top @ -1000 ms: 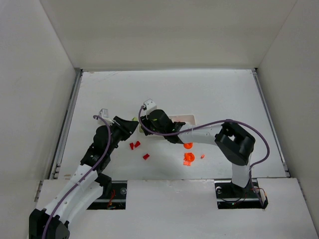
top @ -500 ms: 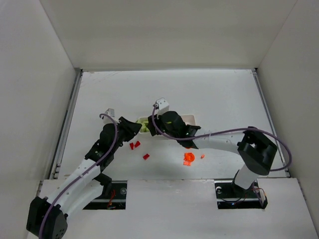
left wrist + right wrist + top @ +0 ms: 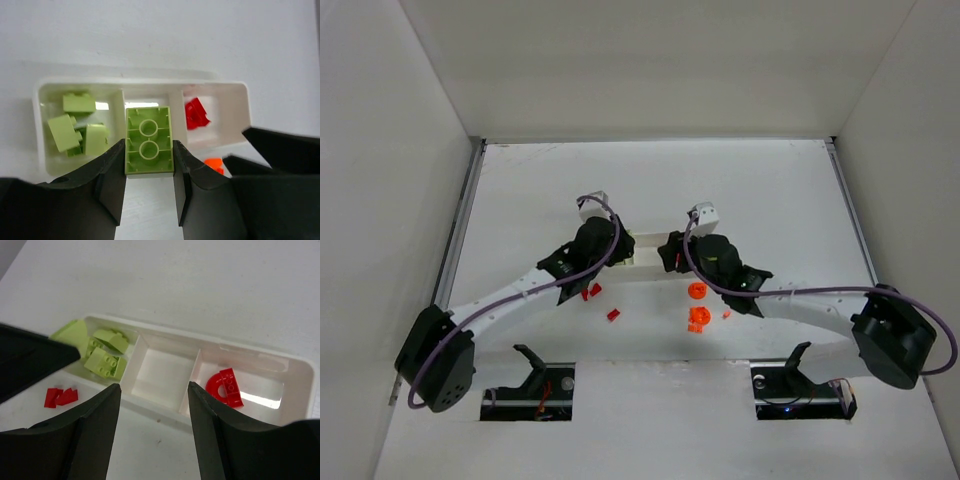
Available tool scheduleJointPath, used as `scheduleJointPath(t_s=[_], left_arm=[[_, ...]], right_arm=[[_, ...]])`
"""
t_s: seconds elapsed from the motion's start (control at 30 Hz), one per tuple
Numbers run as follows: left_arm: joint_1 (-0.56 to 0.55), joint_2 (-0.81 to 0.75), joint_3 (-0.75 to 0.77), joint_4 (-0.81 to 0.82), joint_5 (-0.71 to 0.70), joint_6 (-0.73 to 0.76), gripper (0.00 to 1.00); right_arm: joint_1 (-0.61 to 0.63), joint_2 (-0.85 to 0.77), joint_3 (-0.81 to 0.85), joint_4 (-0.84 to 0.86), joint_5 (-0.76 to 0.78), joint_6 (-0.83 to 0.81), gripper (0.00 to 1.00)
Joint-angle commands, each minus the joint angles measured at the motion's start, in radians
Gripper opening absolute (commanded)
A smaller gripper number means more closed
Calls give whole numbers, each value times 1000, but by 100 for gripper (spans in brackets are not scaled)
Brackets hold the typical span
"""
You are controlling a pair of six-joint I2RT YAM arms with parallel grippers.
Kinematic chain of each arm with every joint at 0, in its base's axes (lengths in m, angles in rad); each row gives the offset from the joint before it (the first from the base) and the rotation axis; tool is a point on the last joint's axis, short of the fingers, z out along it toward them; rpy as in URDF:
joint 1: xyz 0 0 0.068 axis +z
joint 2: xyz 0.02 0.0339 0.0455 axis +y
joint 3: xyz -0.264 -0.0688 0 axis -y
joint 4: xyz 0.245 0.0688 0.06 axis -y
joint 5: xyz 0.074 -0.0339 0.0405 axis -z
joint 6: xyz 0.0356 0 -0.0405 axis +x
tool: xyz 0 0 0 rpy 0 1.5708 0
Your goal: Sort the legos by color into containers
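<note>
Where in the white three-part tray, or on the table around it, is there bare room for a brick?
The middle compartment is bare, between the pale green plastic bricks and the red curved brick. The white table beyond the tray is bare; nearer, small red bricks and orange bricks crowd it.

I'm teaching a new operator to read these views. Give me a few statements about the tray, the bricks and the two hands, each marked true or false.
1. The left hand grips a green brick. True.
2. The middle compartment holds orange pieces. False: it is empty, and the orange pieces lie on the table.
3. The right hand is shut on a red brick. False: it is open and empty, over the tray.
4. A red piece lies in an end compartment. True.
5. Red bricks lie loose on the table. True.
</note>
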Motion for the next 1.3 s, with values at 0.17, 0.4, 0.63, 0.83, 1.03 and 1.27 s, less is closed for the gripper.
scheduleJointPath(t_s=[0.17, 0.4, 0.63, 0.83, 1.03, 1.27], left_arm=[[39, 127, 130, -79, -137, 184, 12], [65, 184, 164, -123, -131, 215, 14], [62, 244, 198, -143, -103, 230, 15], [64, 279, 218, -156, -103, 244, 18], [64, 314, 235, -136, -100, 259, 19], [65, 340, 242, -127, -100, 261, 23]], right_arm=[[-4, -58, -44, 92, 7, 24, 62], [-6, -69, -56, 106, -7, 29, 62], [-7, -81, -64, 109, -10, 33, 64], [-7, -86, -67, 112, -10, 35, 64], [-7, -75, -61, 112, -10, 30, 64], [-7, -90, -73, 121, -13, 33, 65]])
